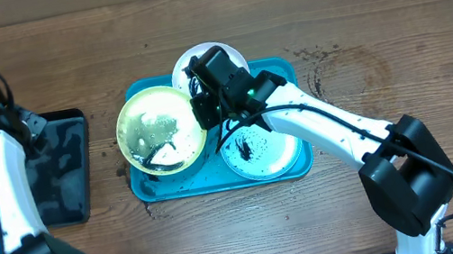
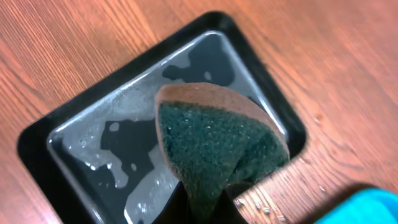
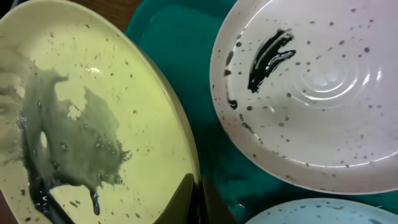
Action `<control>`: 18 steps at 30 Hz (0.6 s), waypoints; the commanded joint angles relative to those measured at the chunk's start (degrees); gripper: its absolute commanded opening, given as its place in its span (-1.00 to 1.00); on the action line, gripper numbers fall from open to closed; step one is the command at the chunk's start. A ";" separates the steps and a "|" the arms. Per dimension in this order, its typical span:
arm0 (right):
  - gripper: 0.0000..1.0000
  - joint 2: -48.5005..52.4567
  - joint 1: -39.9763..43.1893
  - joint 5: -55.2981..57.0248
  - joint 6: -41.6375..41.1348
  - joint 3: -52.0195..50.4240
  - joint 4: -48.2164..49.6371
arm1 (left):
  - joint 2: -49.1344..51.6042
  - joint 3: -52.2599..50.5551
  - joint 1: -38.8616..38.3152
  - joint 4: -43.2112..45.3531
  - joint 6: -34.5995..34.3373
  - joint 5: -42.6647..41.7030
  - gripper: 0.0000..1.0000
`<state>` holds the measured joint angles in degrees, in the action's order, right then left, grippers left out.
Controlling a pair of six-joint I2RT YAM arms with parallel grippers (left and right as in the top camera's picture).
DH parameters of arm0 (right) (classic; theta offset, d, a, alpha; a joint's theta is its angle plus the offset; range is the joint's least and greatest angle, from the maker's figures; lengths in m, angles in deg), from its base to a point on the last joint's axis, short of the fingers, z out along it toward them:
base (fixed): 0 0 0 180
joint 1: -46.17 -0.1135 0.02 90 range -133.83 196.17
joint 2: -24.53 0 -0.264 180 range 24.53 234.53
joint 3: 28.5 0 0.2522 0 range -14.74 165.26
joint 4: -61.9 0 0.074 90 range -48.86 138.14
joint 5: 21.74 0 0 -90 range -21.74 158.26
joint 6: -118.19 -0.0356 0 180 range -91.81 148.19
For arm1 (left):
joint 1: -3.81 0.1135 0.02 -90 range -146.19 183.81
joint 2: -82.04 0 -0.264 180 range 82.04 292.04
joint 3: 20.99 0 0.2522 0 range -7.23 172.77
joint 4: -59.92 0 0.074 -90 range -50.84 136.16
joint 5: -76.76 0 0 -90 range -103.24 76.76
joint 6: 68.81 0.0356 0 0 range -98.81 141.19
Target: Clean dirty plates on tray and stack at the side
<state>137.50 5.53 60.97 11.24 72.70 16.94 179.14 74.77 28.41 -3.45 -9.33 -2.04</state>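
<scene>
Overhead: right claw (image 1: pixel 204 117) pinches the yellow-green plate (image 1: pixel 153 125) over the tray (image 1: pixel 284 69); left claw (image 2: pixel 208 208) clamps a sponge (image 2: pixel 214 140) above the black tray (image 2: pixel 56 134).

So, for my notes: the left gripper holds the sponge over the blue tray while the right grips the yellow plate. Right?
Not quite: the left gripper holds the sponge over the black tray, as the left wrist view shows. The rest stands.
</scene>
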 commanded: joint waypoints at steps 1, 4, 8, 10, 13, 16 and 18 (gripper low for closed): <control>-0.93 -2.43 0.04 2.32 0.92 1.60 -0.09 | 5.75 -0.63 1.86 1.27 0.96 -2.91 -0.92; -0.93 -2.80 0.04 2.34 0.92 1.60 -0.81 | 9.60 -0.63 2.89 1.92 0.94 -2.95 -0.92; -0.93 -3.28 0.07 2.38 0.92 1.60 -1.20 | 13.38 -0.63 4.22 2.23 1.03 -3.41 -0.92; -0.93 -3.39 0.07 3.10 0.92 1.60 -1.20 | 14.40 -0.63 4.42 2.05 2.19 -4.92 -0.92; -0.93 -3.58 0.07 5.51 0.94 1.60 -1.20 | 15.30 -0.63 4.39 1.62 3.78 -6.27 -0.92; -0.93 -3.82 0.04 7.23 2.34 1.60 -1.27 | 15.41 -0.63 4.42 1.44 3.78 -6.34 -0.60; -0.93 -4.11 0.04 7.26 3.48 1.60 -1.51 | 15.41 -0.63 4.42 1.46 3.74 -6.34 0.08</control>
<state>137.06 5.53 66.39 12.75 72.70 15.33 193.94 74.18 32.74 -2.00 -6.53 -7.31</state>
